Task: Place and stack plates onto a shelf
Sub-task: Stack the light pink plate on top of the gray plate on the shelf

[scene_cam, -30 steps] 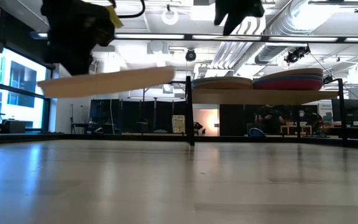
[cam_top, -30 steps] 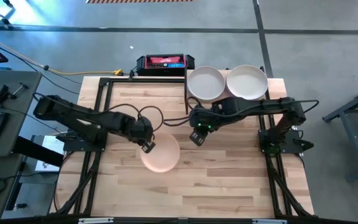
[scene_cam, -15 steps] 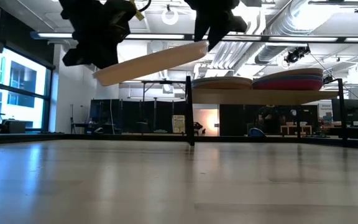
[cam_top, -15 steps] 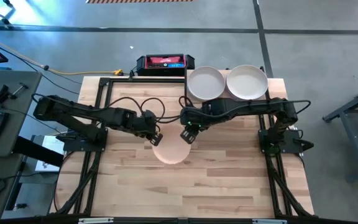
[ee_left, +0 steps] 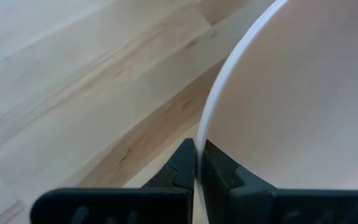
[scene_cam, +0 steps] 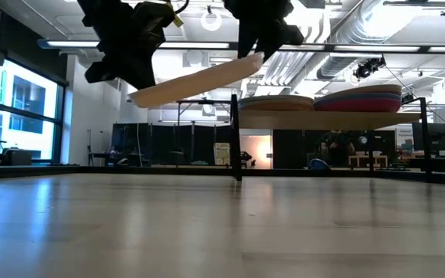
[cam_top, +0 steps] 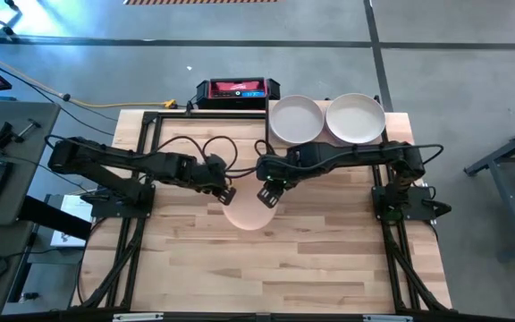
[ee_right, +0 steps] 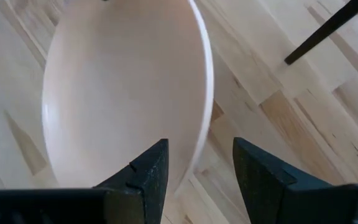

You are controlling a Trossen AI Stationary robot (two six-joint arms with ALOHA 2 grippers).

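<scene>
Above the middle of the table (cam_top: 329,259), the left tool (cam_top: 226,195) is pinched tight on the rim of the peach-pink plate (cam_top: 250,213), which hangs tilted in the air, its far edge raised toward the shelf (scene_cam: 338,120). On the plate's opposite rim, the side nearer the shelf, the right tool (cam_top: 267,196) has its fingers partly open, one on each side of the rim, gripping nothing yet. Two stacks of plates already sit on the shelf, well apart from the held plate.

The risk I see is in the handover. If the left tool lets go before the right one has closed, the tilted plate would likely slide off and drop to the table. An off-centre pinch could also let it swing down.
</scene>
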